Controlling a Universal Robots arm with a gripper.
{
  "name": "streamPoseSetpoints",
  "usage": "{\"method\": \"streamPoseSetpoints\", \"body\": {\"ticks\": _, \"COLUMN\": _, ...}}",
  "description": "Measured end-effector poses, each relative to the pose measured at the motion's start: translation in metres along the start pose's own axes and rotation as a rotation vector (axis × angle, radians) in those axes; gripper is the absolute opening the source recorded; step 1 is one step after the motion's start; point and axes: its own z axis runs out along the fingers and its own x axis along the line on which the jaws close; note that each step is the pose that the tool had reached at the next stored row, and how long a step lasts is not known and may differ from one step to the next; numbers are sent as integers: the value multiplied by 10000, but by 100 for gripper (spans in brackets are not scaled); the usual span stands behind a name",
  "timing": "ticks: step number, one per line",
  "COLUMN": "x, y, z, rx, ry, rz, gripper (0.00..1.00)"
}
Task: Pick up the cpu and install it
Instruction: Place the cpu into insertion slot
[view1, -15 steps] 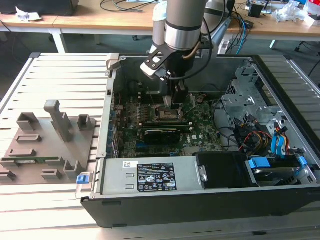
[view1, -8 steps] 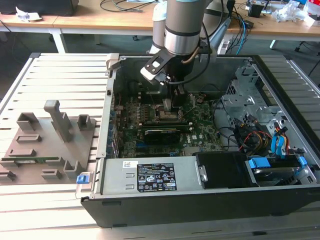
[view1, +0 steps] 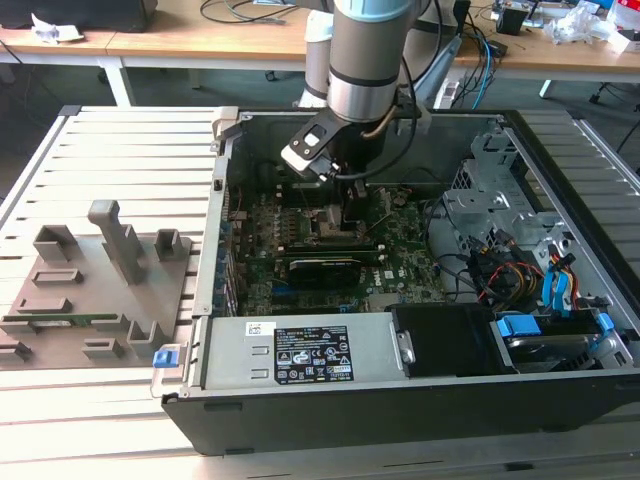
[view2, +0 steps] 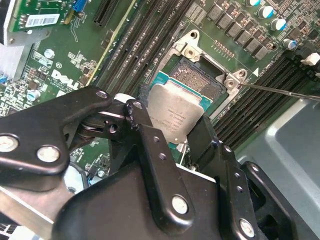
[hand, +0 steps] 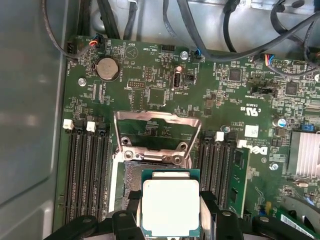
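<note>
The cpu (hand: 171, 207) is a flat square chip with a silvery top on a green rim, and it also appears in the second wrist view (view2: 175, 112). My gripper (hand: 171, 222) is shut on it, one black finger (view2: 136, 114) pressing on each opposite edge. The chip hangs just above the open socket (hand: 131, 182) on the motherboard, partly overlapping it, and whether it touches is unclear. The socket's metal load plate (hand: 156, 119) stands flipped up. In the exterior view the gripper (view1: 355, 208) reaches down into the open computer case over the board's middle.
Memory slots (hand: 85, 170) flank the socket, and one memory stick (hand: 240, 172) stands beside it. Cables (view1: 500, 270) and a drive cage (view1: 490, 190) fill the case at the exterior view's right. A power supply (view1: 300, 350) lies along the front. Grey fixture blocks (view1: 100, 280) sit outside.
</note>
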Motion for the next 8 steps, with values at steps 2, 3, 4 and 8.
{"method": "streamPoseSetpoints", "body": {"ticks": 2, "x": 19, "y": -5, "z": 12, "rx": -1, "ry": 0, "rz": 6, "gripper": 55}}
{"method": "streamPoseSetpoints", "body": {"ticks": 3, "x": 31, "y": -11, "z": 32, "rx": 3, "ry": -32, "rz": 57, "gripper": 55}}
{"method": "streamPoseSetpoints", "body": {"ticks": 4, "x": 34, "y": -13, "z": 44, "rx": 7, "ry": -69, "rz": 94, "gripper": 55}}
{"method": "streamPoseSetpoints", "body": {"ticks": 8, "x": 46, "y": -21, "z": 89, "rx": 26, "ry": -98, "rz": 531, "gripper": 55}}
